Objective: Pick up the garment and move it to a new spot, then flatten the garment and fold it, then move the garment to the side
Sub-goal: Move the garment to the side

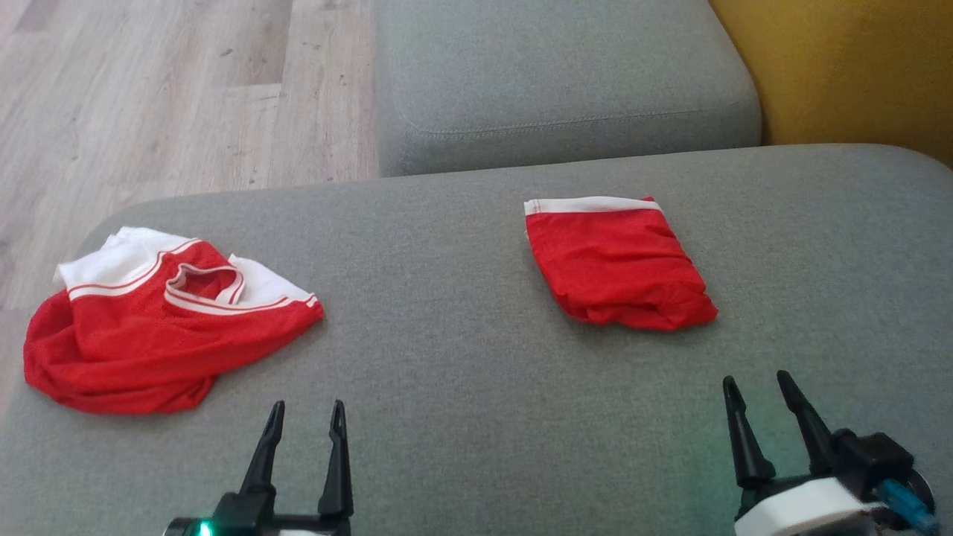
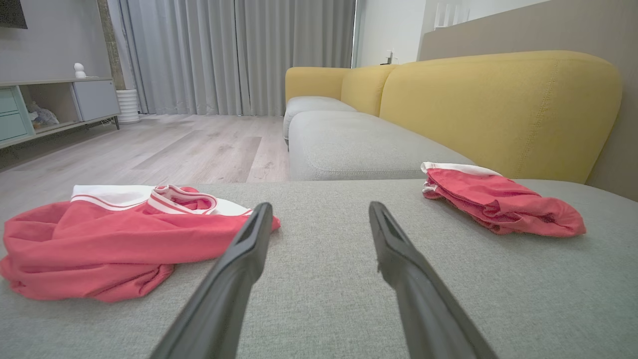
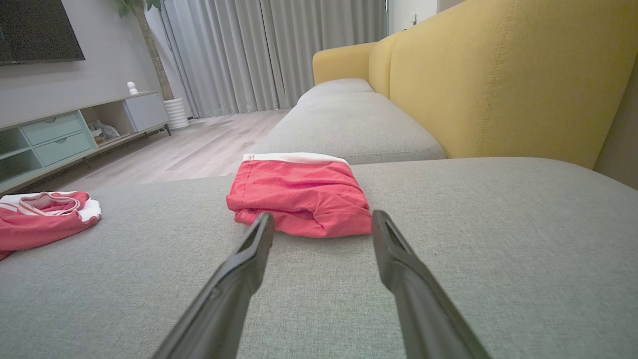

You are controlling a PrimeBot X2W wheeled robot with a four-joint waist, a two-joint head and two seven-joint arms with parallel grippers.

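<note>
Left hand (image 1: pixel 307 406) and right hand (image 1: pixel 756 378) hover spread over the near sofa cushion (image 1: pixel 461 357), the crumpled shirt (image 1: pixel 149 335) lies left, so I'd pinch its raised collar fold, not thin mesh.

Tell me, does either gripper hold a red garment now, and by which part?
Nothing is held. The left gripper and the right gripper are both open, clear of the crumpled garment and the folded garment.
</note>
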